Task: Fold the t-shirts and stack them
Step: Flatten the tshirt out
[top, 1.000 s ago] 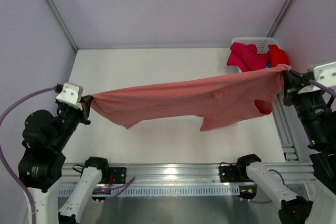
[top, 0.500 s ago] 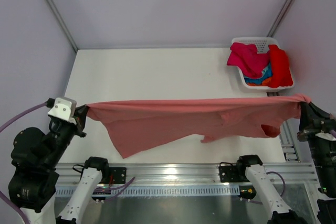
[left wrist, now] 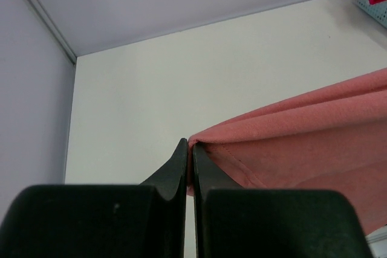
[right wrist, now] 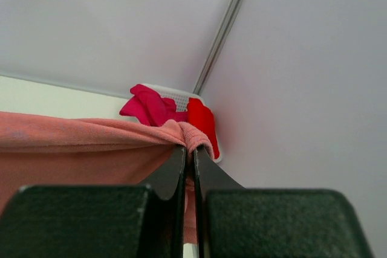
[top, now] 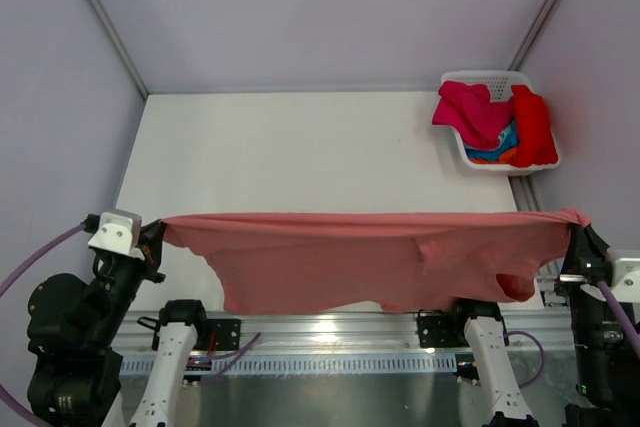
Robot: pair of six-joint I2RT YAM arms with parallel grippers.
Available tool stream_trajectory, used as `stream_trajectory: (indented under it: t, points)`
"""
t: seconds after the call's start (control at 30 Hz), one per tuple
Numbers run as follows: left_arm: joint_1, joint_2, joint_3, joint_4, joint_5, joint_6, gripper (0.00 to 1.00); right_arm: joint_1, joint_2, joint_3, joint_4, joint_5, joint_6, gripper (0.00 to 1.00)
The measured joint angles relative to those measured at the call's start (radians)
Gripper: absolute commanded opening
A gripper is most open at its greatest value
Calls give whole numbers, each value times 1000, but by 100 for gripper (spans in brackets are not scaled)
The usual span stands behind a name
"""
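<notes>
Holding the salmon t-shirt point(top: 360, 257) stretched between both arms, you have it hanging in the air over the near edge of the bench point(top: 300, 147). Its top edge is pulled into an almost straight line and the body droops below; you cannot tell whether the lower edge touches anything.

Your left end effector point(top: 160, 231) is clenched on one end of that top edge. The left wrist view shows the dark tips pinched together on a thin fold of cloth. Your right end effector point(top: 578, 221) is clenched on the opposite end, where the fabric bunches into a small knot.

Expect the shirt to handle as light, limp and somewhat stretchy. It will sag wherever it is unsupported and wrinkle at any slack, so tension alone gives it shape. The stitched hem visible beside the left tips looks like the soundest place to take hold, since doubled cloth should slip less than a single layer.

The knit is matte and fine-grained, with one sleeve hanging as a loose flap near the right end. The bench is smooth, white and flat. In the far right corner a white perforated plastic basket point(top: 480, 78) holds a heaped magenta shirt point(top: 470, 112), a red shirt point(top: 534, 127) and scraps of blue and orange.
</notes>
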Motion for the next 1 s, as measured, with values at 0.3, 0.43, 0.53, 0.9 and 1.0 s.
stream_trajectory:
  t: [0.3,0.43,0.53,0.9,1.0]
  points:
    - [48,35,-69,29,20,-72,0,-11,25,-127,77,-12,90,3]
    - [48,101,-69,63,20,-76,0,-11,79,-137,123,-23,101,3]
    - [48,129,-69,78,16,-76,0,-11,101,-156,149,-29,100,3]
    - [48,206,-69,124,-6,-122,0,-10,152,-220,211,-45,117,3]
    - [48,245,-71,142,-7,-124,0,-10,187,-241,234,-53,118,3]
